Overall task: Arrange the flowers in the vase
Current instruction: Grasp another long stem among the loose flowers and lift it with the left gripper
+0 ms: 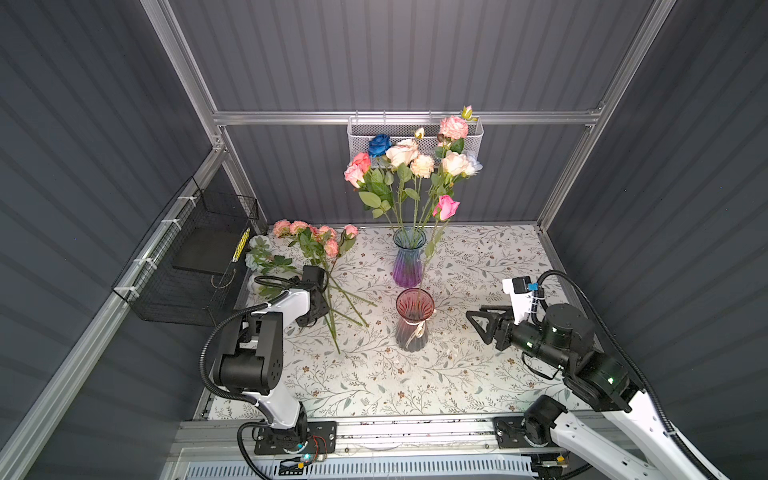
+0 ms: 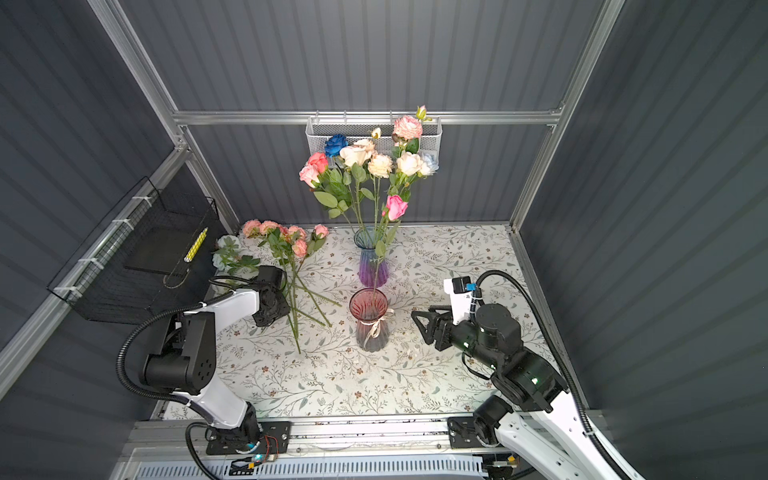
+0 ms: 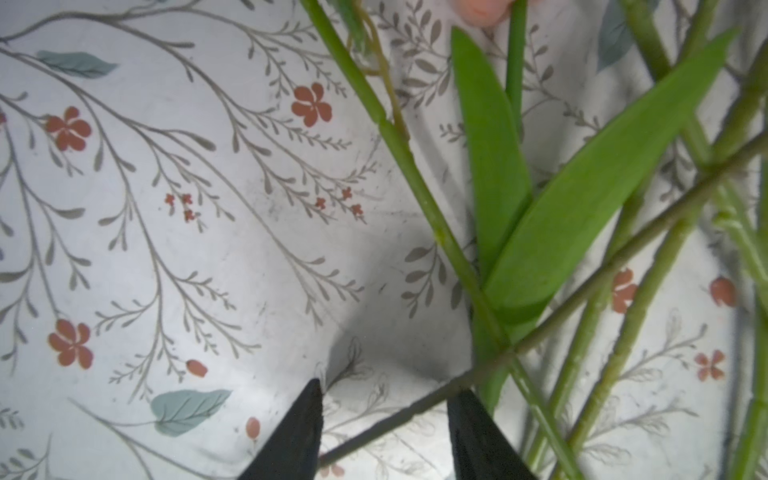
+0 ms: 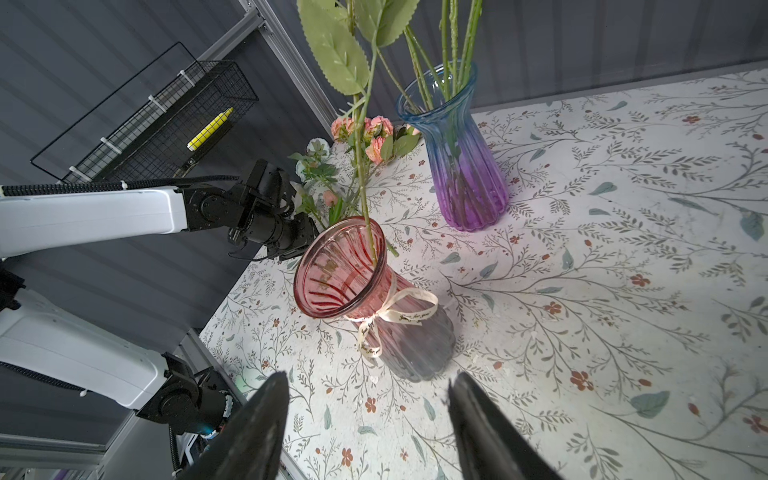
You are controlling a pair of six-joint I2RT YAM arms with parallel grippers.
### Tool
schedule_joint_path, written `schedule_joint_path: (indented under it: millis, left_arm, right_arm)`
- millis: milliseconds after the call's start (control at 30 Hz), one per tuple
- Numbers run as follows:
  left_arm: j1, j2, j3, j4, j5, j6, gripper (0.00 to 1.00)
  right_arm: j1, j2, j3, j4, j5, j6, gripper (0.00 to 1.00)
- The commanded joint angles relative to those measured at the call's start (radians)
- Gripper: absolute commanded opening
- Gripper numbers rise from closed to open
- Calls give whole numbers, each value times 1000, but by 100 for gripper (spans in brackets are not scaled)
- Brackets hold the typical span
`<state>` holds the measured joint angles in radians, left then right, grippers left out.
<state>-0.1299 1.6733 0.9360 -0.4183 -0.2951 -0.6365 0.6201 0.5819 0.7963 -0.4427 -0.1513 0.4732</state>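
Many flowers (image 1: 409, 158) stand in the blue vase (image 1: 409, 259); loose flowers (image 1: 320, 243) lie on the table (image 1: 478, 374). Left pincer (image 3: 386, 388) gapes around a stem (image 3: 419, 407), right pincer (image 4: 370, 376) gapes empty.

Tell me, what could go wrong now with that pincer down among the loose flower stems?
1. The left pincer straddles one thin stem where several stems and a leaf cross; closing might snag a neighbour and drag the pile.
2. The red vase holds one tall, leaning pink rose; a bump from the nearby open right pincer might tip it.
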Motion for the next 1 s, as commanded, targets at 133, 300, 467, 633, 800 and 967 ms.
schedule_joint_path:
  millis: [133,300,467,633,800,967]
  left_arm:
    - [-2,-38,-10,-15,52,21,33]
    - [-34,-33,9,-47,68,50,24]
    - [-71,-17,38,-109,33,58,26]
    - [-92,18,45,-137,-1,74,20]
    - [-117,47,52,-152,-18,90,15]
    - [-143,30,57,-158,-60,105,5]
  right_arm:
    - [-4,-5,23,-11,13,-16,64]
    - [-6,-5,21,-11,7,-13,64]
    - [-7,-5,22,-12,-2,-7,64]
    - [-8,-10,18,-12,-8,-4,64]
    - [-7,-12,18,-16,-10,-1,64]
    - [-7,-17,16,-17,-8,0,64]
